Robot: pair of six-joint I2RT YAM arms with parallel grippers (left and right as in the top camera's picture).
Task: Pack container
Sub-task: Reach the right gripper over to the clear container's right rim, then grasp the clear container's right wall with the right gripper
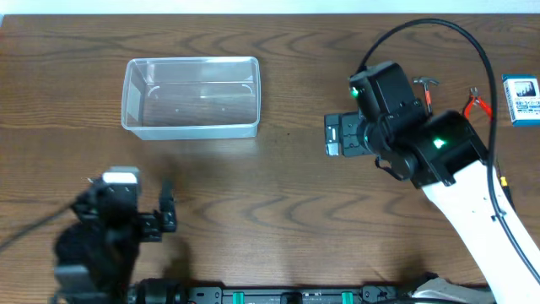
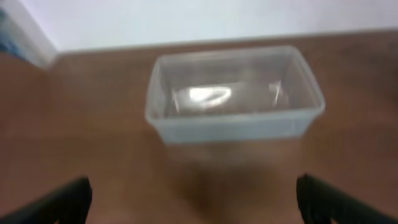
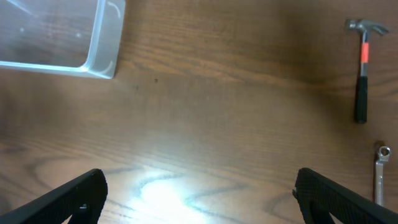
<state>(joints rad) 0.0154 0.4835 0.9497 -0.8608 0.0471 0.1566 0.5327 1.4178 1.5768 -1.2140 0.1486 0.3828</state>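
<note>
Wooden table (image 1: 278, 194) holds one clear container (image 1: 191, 97), one hammer (image 3: 362, 62) and one small box (image 1: 521, 100).

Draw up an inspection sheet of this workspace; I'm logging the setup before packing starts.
Surface: wooden table, brown grain, light glare under the right arm.
Job's things: container, clear, upright, empty, on the far left.
Clutter: hammer, wrench, red-handled pliers and blue-and-white box, all lying on the right.
Grippers: left gripper open, fingers empty, facing the container; right gripper open, fingers empty, over bare wood.
Cables: black cable arcs above the right arm; another trails from the left arm.
Surroundings: white wall behind the table.
</note>
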